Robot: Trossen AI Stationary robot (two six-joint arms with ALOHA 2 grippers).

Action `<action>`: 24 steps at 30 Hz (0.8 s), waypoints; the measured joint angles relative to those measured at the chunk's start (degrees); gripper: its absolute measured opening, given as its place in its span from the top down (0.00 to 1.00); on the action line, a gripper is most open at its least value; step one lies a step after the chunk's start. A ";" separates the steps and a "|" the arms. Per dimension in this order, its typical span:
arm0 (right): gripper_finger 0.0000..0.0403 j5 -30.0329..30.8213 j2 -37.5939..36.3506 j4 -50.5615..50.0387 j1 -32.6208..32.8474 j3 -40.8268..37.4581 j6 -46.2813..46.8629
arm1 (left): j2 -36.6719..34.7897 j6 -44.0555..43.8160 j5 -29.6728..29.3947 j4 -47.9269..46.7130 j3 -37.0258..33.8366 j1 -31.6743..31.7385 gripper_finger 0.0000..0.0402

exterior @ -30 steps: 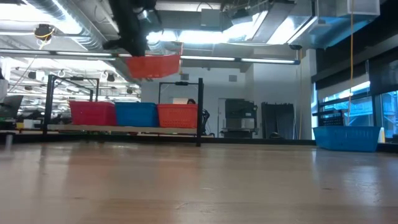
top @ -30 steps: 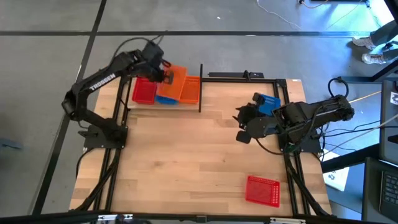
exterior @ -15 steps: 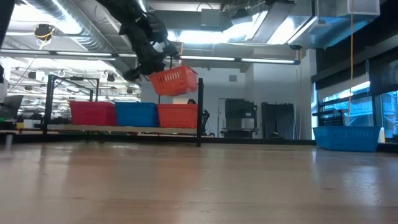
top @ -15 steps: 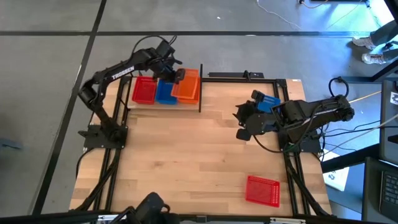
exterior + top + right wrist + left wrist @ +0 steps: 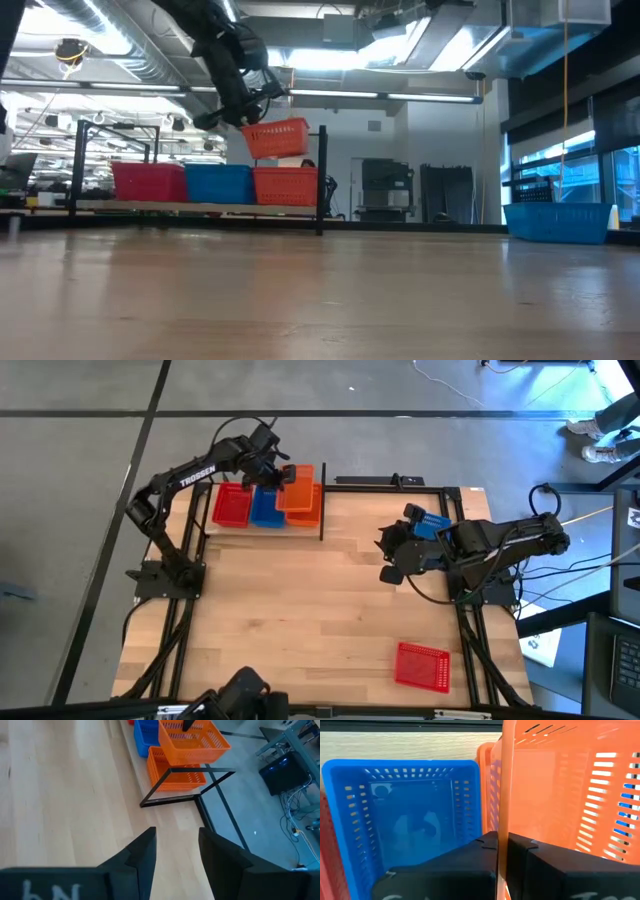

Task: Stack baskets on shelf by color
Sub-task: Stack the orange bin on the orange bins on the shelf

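Baskets on the shelf (image 5: pixel 322 500) sit in a far-left row: red (image 5: pixel 231 506), blue (image 5: pixel 266 508), orange (image 5: pixel 305 510). Above the orange one, the left gripper (image 5: pixel 280 476) pinches shut on the wall of a second orange basket (image 5: pixel 276 138), held level, mouth up, its long axis running near to far. The right gripper (image 5: pixel 176 851), fingers apart and empty, waits at the table's right by a blue basket (image 5: pixel 432 524).

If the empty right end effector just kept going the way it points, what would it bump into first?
Probably bare tabletop: the right end effector, fingers open, tilts down toward the wood. Farther along that line stands the shelf's black post, though depth is hard to judge.
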 joint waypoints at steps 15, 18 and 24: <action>0.63 0.03 0.00 -0.01 -1.08 0.00 -0.35 | 3.67 -2.51 1.79 3.52 0.02 -1.16 1.00; 0.63 0.04 0.00 -0.02 -1.08 0.00 -0.35 | 3.72 -2.54 1.48 3.33 0.00 -1.16 1.00; 0.63 0.04 0.00 -0.02 -1.08 0.00 -0.35 | 3.72 -2.65 -0.50 1.48 0.02 -1.55 1.00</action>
